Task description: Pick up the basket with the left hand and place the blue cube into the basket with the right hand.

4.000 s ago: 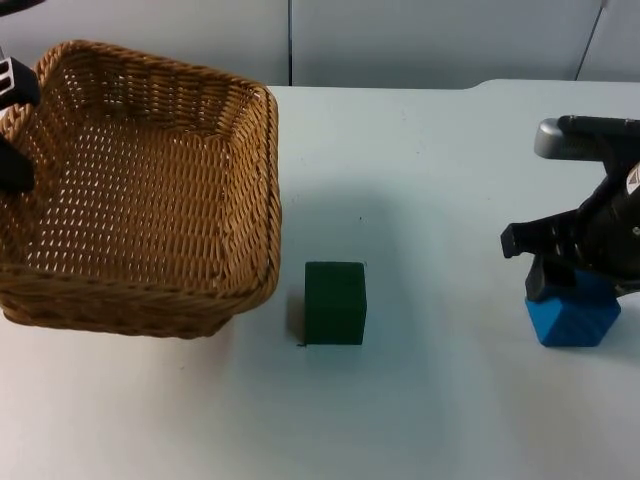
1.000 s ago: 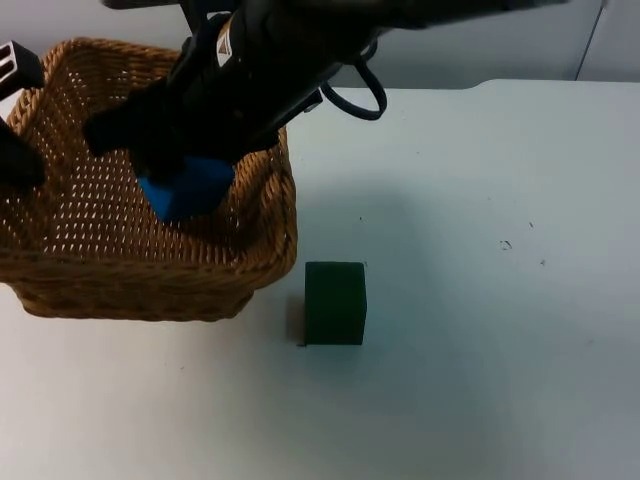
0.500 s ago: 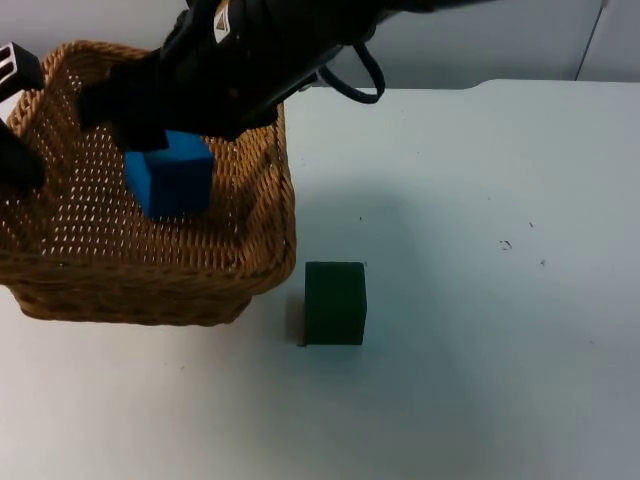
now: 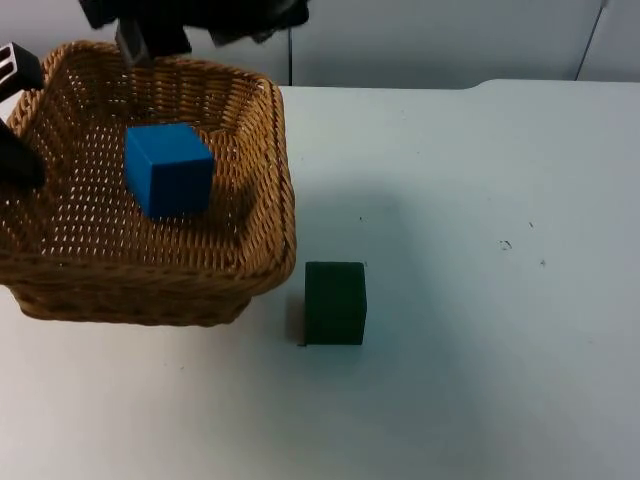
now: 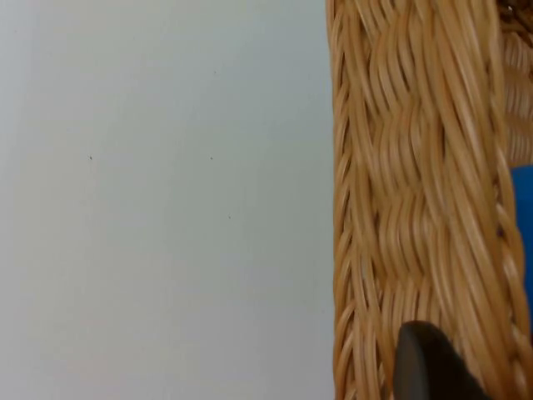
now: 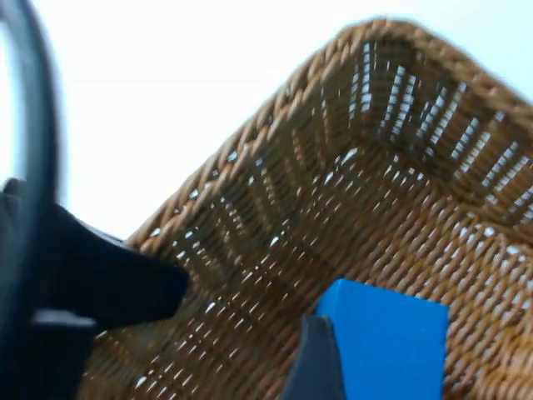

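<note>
The table (image 4: pixel 480 200) carries a green cube (image 4: pixel 335 302). The woven basket (image 4: pixel 262 215), probably light but stiff, is clamped at its rim by the left gripper (image 4: pixel 15 120). The blue cube (image 4: pixel 168 168) lies inside, released; the right gripper (image 4: pixel 150 35) hovers above, its opening unclear.

Both arms are matte black; the left claw (image 4: pixel 18 120) has a white-edged block.

Tan woven basket (image 4: pixel 268 180); plain blue cube (image 4: pixel 168 168); dark green cube (image 4: pixel 335 302); white table (image 4: pixel 480 250)
</note>
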Controlling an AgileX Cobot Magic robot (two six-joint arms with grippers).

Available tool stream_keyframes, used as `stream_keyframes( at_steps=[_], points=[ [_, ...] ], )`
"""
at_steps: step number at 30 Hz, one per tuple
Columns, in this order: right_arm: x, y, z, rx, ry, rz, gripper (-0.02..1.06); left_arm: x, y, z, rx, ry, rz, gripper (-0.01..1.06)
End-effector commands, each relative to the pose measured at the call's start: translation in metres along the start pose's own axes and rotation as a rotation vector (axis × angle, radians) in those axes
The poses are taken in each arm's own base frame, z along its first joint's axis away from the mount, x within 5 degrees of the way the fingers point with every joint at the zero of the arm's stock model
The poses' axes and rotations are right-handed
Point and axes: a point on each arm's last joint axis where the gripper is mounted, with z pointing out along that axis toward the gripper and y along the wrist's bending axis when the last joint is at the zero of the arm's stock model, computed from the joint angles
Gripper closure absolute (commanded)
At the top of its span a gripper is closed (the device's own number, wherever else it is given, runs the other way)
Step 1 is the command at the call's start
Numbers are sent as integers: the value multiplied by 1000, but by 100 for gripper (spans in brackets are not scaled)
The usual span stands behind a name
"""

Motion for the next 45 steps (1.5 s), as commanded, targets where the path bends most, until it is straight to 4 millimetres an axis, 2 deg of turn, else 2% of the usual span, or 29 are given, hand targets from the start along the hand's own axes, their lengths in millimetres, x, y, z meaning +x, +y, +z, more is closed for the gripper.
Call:
stream_keyframes(
  at_steps=[1,2,3,6,8,11,12,16,17,21,22,27,29,31,35,36,39,45],
  points=[
    [-14,2,-27,-3,-40,-39,40,-2,-3,-3,16,-19,-26,105],
    [-17,2,-36,-2,-42,-51,40,-2,-3,-3,16,-19,-26,105],
    [-17,2,-36,-2,-42,-51,40,-2,-3,-3,16,-19,-26,105],
    [-24,1,-69,2,-39,-84,40,-2,-2,-3,10,-26,-26,105],
    [-25,1,-74,3,-40,-86,40,-4,-1,-3,0,-38,-26,105],
    [-32,1,-104,5,-56,-111,40,-4,1,-3,-20,-49,-7,105],
    [-32,1,-104,5,-56,-111,40,-4,1,-3,-20,-49,-7,105],
    [-35,0,-132,7,-70,-128,40,-5,4,-1,-43,-57,15,105],
    [-35,0,-132,7,-70,-128,40,-5,4,-1,-43,-57,15,105],
    [-31,-1,-160,8,-110,-134,40,-3,11,10,-67,-28,4,105],
    [-31,-1,-160,8,-110,-134,40,-3,11,10,-67,-28,4,105],
    [-8,-2,-169,4,-142,-136,40,-1,17,19,-91,-6,21,105],
    [12,-3,-174,2,-144,-127,40,-2,19,20,-105,-14,35,105],
    [18,-4,-175,1,-150,-128,40,-2,20,20,-111,-20,35,105],
    [45,-5,-184,-3,-178,-127,40,-4,21,20,-129,-40,38,105],
    [45,-5,-184,-3,-178,-127,40,-4,21,20,-129,-40,38,105],
    [63,-7,-197,-6,-199,-108,40,-3,24,25,-140,-24,52,105],
    [78,-8,-214,-6,-221,-108,40,1,31,34,-161,2,55,105]
  ],
)
